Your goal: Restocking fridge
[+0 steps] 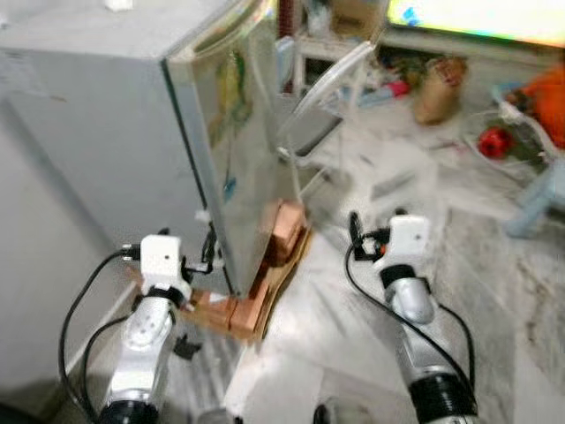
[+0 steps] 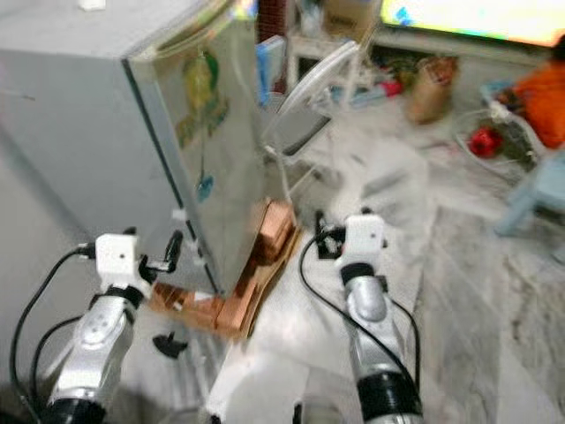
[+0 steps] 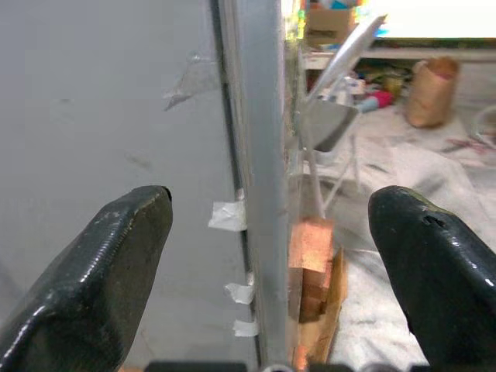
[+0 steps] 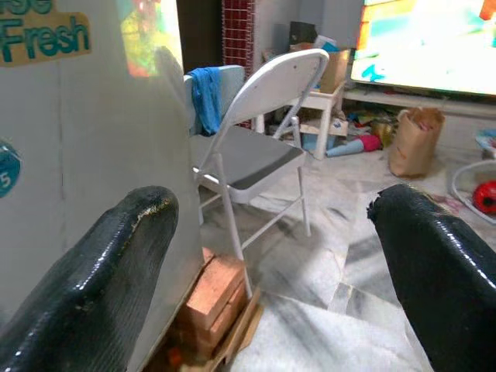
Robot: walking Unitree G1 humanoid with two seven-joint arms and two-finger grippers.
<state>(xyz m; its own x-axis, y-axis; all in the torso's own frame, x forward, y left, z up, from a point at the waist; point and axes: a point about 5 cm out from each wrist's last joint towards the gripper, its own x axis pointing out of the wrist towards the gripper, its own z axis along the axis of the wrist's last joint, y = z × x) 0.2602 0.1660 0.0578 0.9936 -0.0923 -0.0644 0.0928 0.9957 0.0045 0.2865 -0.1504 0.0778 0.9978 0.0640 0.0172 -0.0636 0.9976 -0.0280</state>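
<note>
The tall grey metal fridge (image 1: 132,132) stood shut on stacked reddish bricks (image 4: 213,298), stickers on its door. The left gripper (image 3: 271,263) hung short of the door's edge, spread wide; the right gripper (image 4: 271,256), released too, hung beside a white folding chair (image 4: 263,147), seemingly touching nothing.

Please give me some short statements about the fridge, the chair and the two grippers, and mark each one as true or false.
1. The fridge stands on bricks. True.
2. The left gripper is shut on the door edge. False: it is open, its fingers short of the edge.
3. A white folding chair stands beyond the fridge. True.
4. The right gripper holds a bottle. False: it is open and empty.
</note>
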